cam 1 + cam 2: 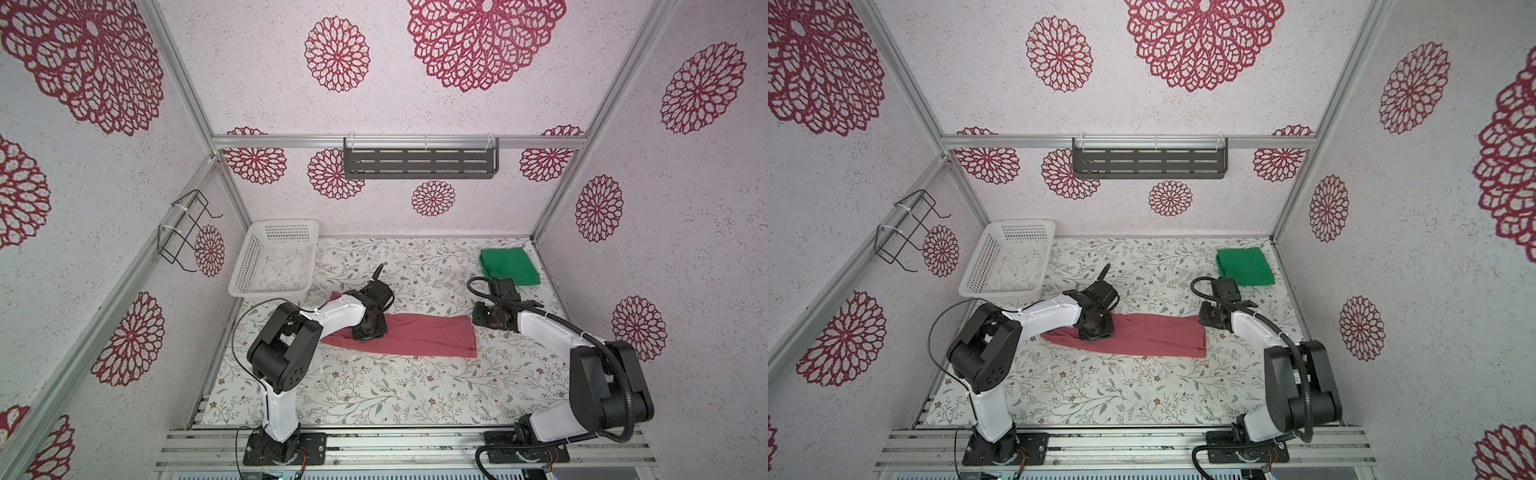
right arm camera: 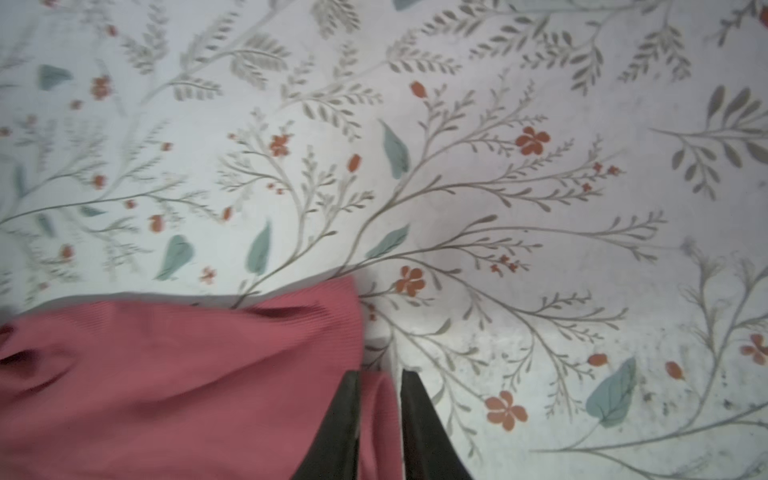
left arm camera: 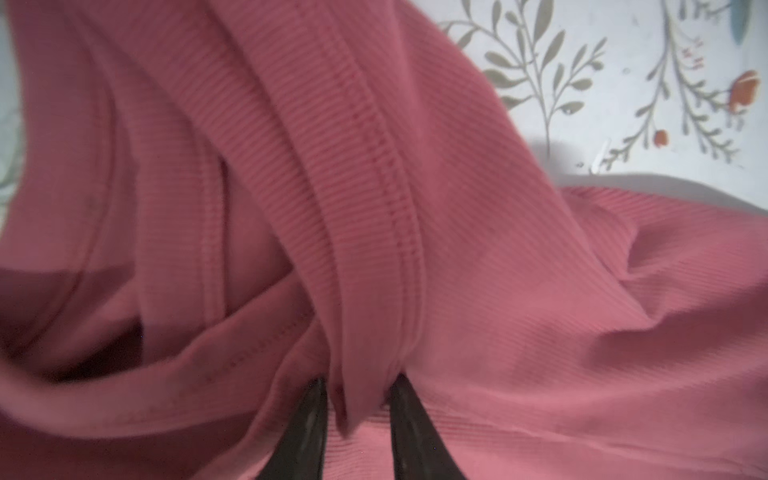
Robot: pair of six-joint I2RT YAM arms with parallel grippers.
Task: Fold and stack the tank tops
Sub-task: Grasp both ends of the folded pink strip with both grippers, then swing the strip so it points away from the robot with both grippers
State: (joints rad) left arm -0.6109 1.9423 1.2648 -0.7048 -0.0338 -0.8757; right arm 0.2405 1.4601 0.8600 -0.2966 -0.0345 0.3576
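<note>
Left gripper (image 3: 359,386) first: the wrist view has its two dark fingers (image 3: 309,419) part open around a hemmed fold of the pink top (image 3: 498,291), with cloth bunched between them. That view is nearly all ribbed pink, blurred at the edges, and only a corner of the table (image 3: 623,104) shows. In both top views the same gripper (image 1: 370,330) (image 1: 1096,328) points down at the top's left end. Its own body hides the fingers there, so only the wrist camera shows them.

Over to the right gripper (image 2: 380,376): its fingers are drawn close with a strip of the pink top (image 2: 166,395) between them, right at a corner of the cloth. From above, this gripper (image 1: 476,320) (image 1: 1203,318) sits at the top's far right corner, its fingertips lost under the wrist.

The pink top (image 1: 424,338) (image 1: 1154,338) lies as a long band across the middle of the table (image 1: 374,395), between the two arms, its left end partly covered by the left arm.

The green top (image 1: 509,266) (image 1: 1246,266) lies folded in the far right corner, well apart from the pink one. The right wrist cuts off its near edge, and neither wrist view catches it.

The basket (image 1: 249,257) (image 1: 984,257) stands at far left, and only its own perforated floor shows inside. The shelf (image 1: 419,162) on the back wall is seen from above, and it looks empty.
</note>
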